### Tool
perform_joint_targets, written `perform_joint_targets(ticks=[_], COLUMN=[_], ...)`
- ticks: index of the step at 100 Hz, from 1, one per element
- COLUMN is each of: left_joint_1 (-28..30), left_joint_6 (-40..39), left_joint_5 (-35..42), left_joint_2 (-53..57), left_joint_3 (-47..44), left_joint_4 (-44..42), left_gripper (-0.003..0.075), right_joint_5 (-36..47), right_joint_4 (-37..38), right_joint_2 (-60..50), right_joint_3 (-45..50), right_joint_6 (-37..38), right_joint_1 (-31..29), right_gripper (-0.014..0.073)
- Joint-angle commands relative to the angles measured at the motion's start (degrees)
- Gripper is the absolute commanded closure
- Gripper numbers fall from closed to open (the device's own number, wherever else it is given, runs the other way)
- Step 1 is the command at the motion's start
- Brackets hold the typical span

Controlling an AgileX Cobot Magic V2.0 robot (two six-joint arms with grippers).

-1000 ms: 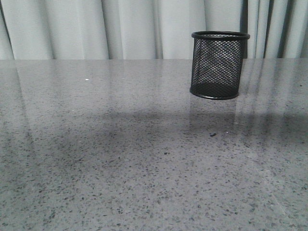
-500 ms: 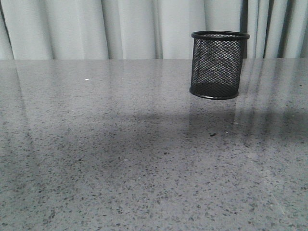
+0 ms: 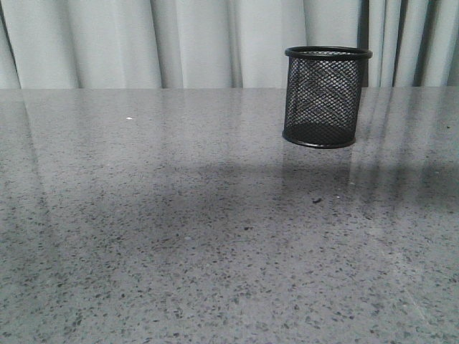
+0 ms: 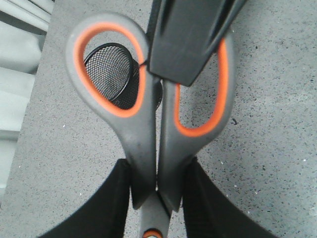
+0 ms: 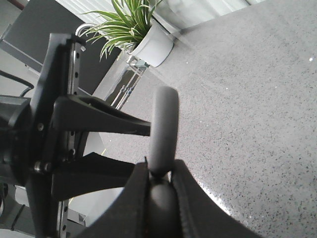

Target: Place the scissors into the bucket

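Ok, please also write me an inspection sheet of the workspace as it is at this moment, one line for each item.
Surface: grey speckled table, glossy, with reflections.
Job's things: the bucket stands upright at the far right and looks empty; the scissors are held in the air, not yet in the bucket.
Clutter: one small dark speck in front of the bucket.
Grippers: left claw is shut on the scissors just below the handle loops; right claw is shut on one handle loop.
Cables: a black one beyond the table edge.
Surroundings: pale curtains behind the table; a potted plant beyond the table edge.
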State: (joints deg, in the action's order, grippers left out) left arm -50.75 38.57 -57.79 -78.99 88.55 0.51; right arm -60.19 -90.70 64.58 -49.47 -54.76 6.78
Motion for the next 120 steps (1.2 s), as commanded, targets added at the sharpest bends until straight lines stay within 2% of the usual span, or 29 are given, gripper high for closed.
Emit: perform_joint_targets(ticks=[1, 9, 24, 31, 40, 51, 74, 93, 101, 111, 120], left_joint_1=[-0.4, -0.3, -0.3, 0.0, 1.9, 7.0, 19.9, 28.6, 31.7, 35.0, 37.1], left_joint_6=[-0.7, -0.7, -0.7, -0.9, -2.7, -7.8, -11.1, -11.1, -11.1, -11.1, -11.1], left_joint_5=[3.7, 2.8, 2.0, 2.1, 2.2, 1.0, -5.5, -4.6, -3.9, -3.3, -2.8], left_joint_2=[1.6, 1.6, 1.6, 1.6, 1.6, 1.8, 6.2, 13.0, 15.7, 18.3, 19.8], left_joint_3=[1.9, 1.9, 1.9, 1.9, 2.1, 2.2, 2.2, 2.2, 2.2, 2.2, 2.2], left_joint_4=[0.5, 0.2, -0.5, -0.5, -0.5, -0.5, 0.8, 0.8, 0.8, 0.8, 1.0], left_gripper=[0.0717, 0.0627, 0.0313, 0.0230, 0.0230, 0.0230, 0.0230, 0.0230, 0.0230, 0.0230, 0.0230], right_joint_5=[-0.8, -0.6, 0.5, 1.8, 3.7, 6.6, 11.4, 12.6, 12.5, 10.7, 8.1], right_joint_4=[-3.4, -3.4, -3.4, -3.4, -3.0, 2.3, 23.5, 39.7, 48.8, 60.0, 66.3], right_joint_2=[-0.7, -0.7, -0.7, -0.7, -0.7, -0.7, -0.7, -0.7, -0.6, 0.0, 1.2], right_joint_3=[-1.9, -1.9, -1.9, -1.9, -2.1, -4.4, -13.4, -21.9, -25.3, -28.5, -31.1], right_joint_6=[-1.1, -1.1, -1.1, -1.1, -1.1, 0.7, 11.6, 20.6, 26.3, 33.2, 37.1], right_joint_1=[-0.1, -0.1, -0.1, -0.1, -0.1, -0.1, -0.1, -0.2, -0.2, -0.2, -0.2], right_gripper=[0.0661, 0.0661, 0.0661, 0.0661, 0.0660, 0.0660, 0.0642, 0.0642, 0.0642, 0.0642, 0.0642])
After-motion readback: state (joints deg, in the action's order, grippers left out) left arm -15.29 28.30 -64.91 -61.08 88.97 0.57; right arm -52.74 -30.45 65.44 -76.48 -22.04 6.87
